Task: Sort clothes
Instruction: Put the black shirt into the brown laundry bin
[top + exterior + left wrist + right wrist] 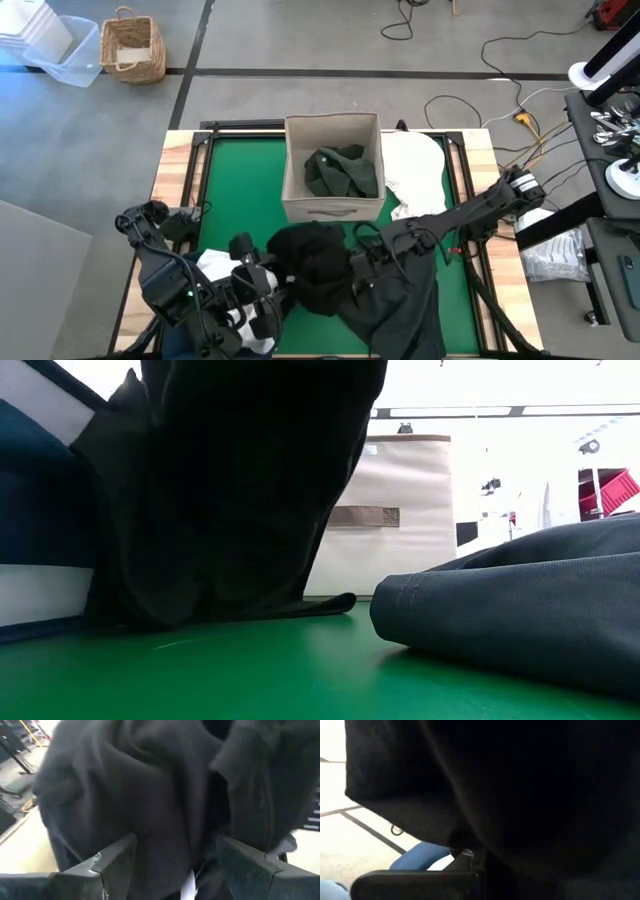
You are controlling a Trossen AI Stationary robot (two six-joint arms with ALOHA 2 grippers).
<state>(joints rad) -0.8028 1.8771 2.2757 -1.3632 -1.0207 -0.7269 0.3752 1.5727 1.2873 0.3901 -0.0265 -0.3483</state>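
Clothes are only partly sorted, as you can judge: a dark green garment [340, 170] lies inside the beige square fabric box [331, 208] at the middle of the green table [240, 190], and a white garment [418, 168] lies just beside that box. Left to sort are that white one, a charcoal grey garment [405, 305] spread on the near side, a bunched black fabric garment [315, 262], and a navy-and-white garment at the near left. You have the black one lifted between the arms; the low view shows it hanging with its long axis upright and its hem trailing on the table. Your left gripper [170, 865] has its fingers spread apart around the black folds. Your right gripper [368, 262] is buried in cloth; it is shut.
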